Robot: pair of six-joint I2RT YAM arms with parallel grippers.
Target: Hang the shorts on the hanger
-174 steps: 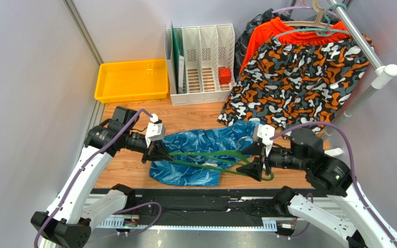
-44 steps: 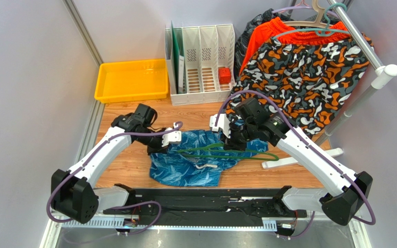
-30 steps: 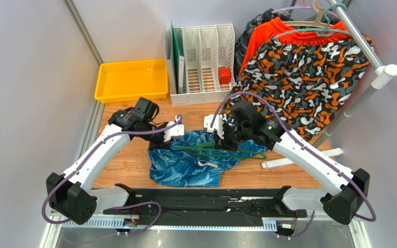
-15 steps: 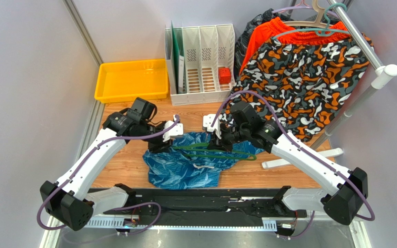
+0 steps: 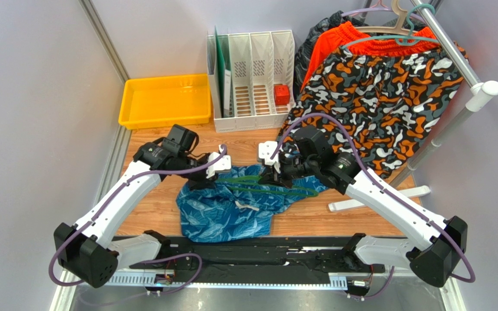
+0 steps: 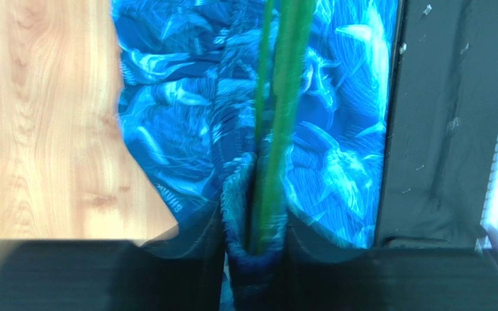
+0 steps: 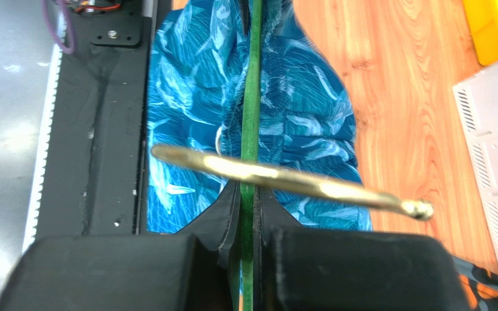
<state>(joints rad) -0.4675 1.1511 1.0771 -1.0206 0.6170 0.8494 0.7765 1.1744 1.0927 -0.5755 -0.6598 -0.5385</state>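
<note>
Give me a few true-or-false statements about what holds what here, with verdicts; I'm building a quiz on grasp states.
1. The left pincer clamps the hanger together with a fold of the shorts. True.
2. The right pincer is open. False: it is shut on the hanger.
3. The shorts lie in the yellow tray. False: they drape from the hanger over the table.
4. The camouflage shorts hang at the back right. True.
</note>
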